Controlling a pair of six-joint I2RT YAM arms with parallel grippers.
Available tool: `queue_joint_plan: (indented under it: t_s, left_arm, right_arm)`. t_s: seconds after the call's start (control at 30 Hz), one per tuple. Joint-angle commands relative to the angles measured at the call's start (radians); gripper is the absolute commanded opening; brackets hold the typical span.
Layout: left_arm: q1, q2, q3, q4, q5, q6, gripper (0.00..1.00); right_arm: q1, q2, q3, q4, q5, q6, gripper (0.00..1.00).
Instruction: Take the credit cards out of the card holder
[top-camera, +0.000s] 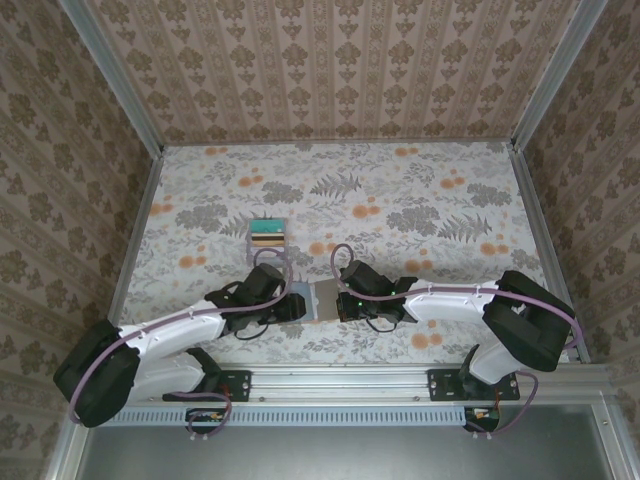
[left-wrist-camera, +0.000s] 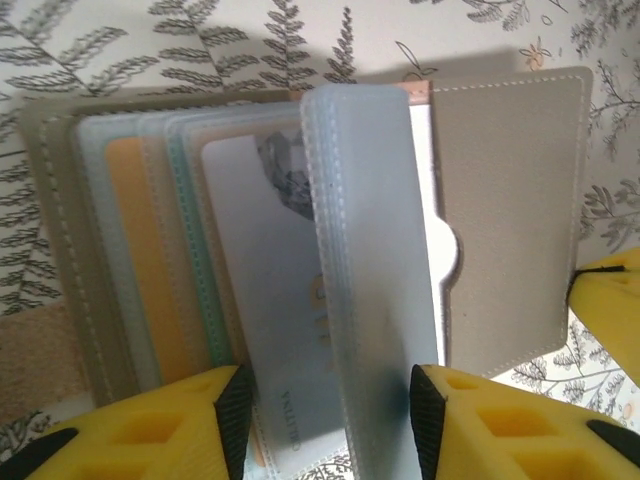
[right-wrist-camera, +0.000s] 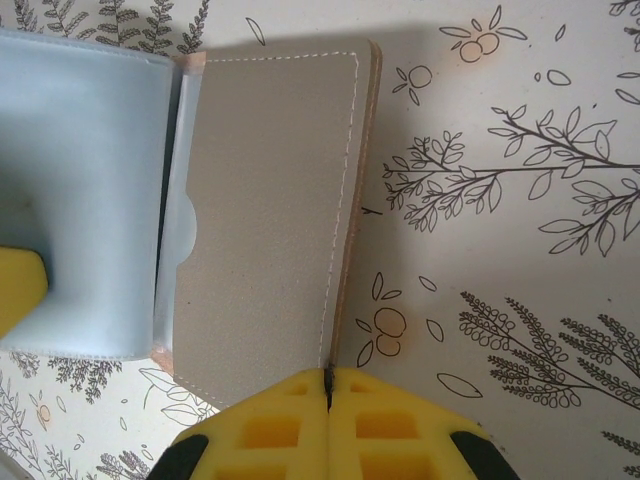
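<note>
Floral-covered table. The card holder lies open near the front edge between the two wrists, well apart from a striped stack of cards farther back. Hold-down side: right gripper has its fingers closed flat together, tips at the near edge of the holder's grey flap; whether they nip it or only press it down, cannot tell. Working side: left gripper has its jaws apart, straddling a raised clear sleeve leaf and the pale grey card beside it; no pinch evident. The credit cards sit in their slots: orange card, teal edge, the grey one nearest the pads. Judgement: the step in hand is turning over the raised leaf. To do it well, catch the leaf alone and not the card. Swing it over towards the grey flap. Anchor the flap so the holder does not lift.
</note>
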Motion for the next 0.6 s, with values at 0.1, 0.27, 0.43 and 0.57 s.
queue_joint_plan:
  t_s: [0.1,0.27,0.43,0.57]
  left_arm:
    - [-0.025,0.000,0.042,0.051,0.047,0.019,0.56]
    - [-0.057,0.024,0.086,0.056,0.043,0.028,0.63]
    - [-0.080,0.049,0.127,0.021,0.014,0.038,0.65]
    - [-0.080,0.049,0.151,-0.073,-0.044,0.043,0.65]
  right_arm:
    - [0.001,0.016,-0.014,0.028,0.002,0.011,0.01]
    - [0.001,0.013,-0.019,0.031,0.007,0.014,0.12]
    - [0.000,-0.002,-0.027,0.029,0.021,0.021,0.29]
    - [-0.001,-0.031,-0.036,0.015,0.045,0.026,0.40]
